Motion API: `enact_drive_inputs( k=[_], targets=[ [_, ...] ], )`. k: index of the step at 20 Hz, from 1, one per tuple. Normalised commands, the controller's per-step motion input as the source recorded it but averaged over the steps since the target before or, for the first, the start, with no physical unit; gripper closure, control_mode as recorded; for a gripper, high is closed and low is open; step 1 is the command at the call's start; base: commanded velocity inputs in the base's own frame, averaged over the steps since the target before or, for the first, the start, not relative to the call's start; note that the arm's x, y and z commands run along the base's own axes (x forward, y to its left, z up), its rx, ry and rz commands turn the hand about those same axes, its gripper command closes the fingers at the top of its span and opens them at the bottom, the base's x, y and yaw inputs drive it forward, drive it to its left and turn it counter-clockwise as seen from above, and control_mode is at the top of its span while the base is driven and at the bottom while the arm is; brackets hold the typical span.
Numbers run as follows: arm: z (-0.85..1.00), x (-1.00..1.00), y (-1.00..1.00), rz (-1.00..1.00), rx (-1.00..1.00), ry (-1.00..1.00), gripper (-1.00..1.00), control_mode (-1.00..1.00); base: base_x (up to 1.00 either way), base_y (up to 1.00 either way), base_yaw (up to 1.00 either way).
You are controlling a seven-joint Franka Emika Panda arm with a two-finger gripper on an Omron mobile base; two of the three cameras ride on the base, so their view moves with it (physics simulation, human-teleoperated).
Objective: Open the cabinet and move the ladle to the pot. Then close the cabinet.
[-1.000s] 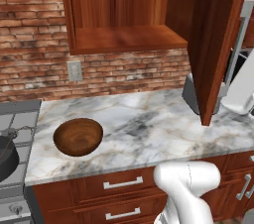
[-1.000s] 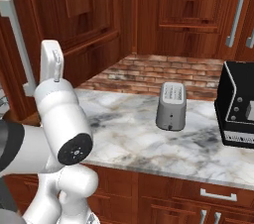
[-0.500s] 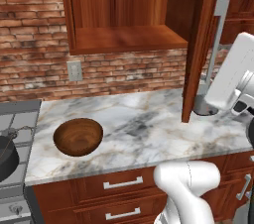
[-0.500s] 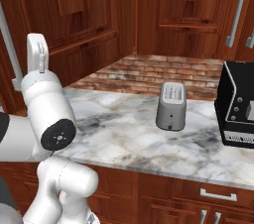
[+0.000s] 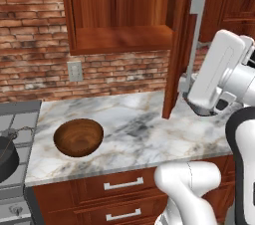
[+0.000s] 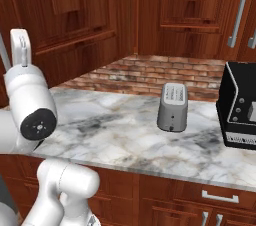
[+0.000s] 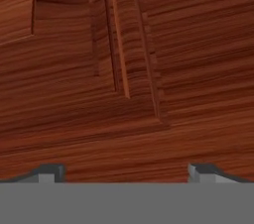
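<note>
One panelled, wood-grained cabinet (image 7: 149, 44) door close before the wide-spread hand (image 7: 126, 173).

A brown wooden bowl (image 5: 78, 137) sits on the marble counter (image 5: 134, 129) near the stove (image 5: 15, 119). Further along stand a grey toaster (image 6: 172, 106) and a black appliance (image 6: 240, 112), well apart.

We see the gripper (image 7: 127, 172) jaws spread wide, facing a reddish-brown panelled wood surface (image 7: 149, 69), probably the cabinet door.
</note>
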Motion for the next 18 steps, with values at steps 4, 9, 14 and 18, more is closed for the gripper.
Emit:
enact_drive_inputs(
  k=[4,9,14,18],
  targets=[
    [-0.20,0.04,0.61,0.00,0.00,0.00,-1.00,-1.00,0.00,0.00,0.00],
    [-0.61,0.17,0.49,0.00,0.00,0.00,-1.00,-1.00,0.00,0.00,0.00],
    [-0.66,0.21,0.17,0.00,0.03,0.00,-1.00,-1.00,0.00,0.00,0.00],
    [-0.58,0.35,0.14,0.00,0.04,0.00,-1.00,-1.00,0.00,0.00,0.00]
  ],
)
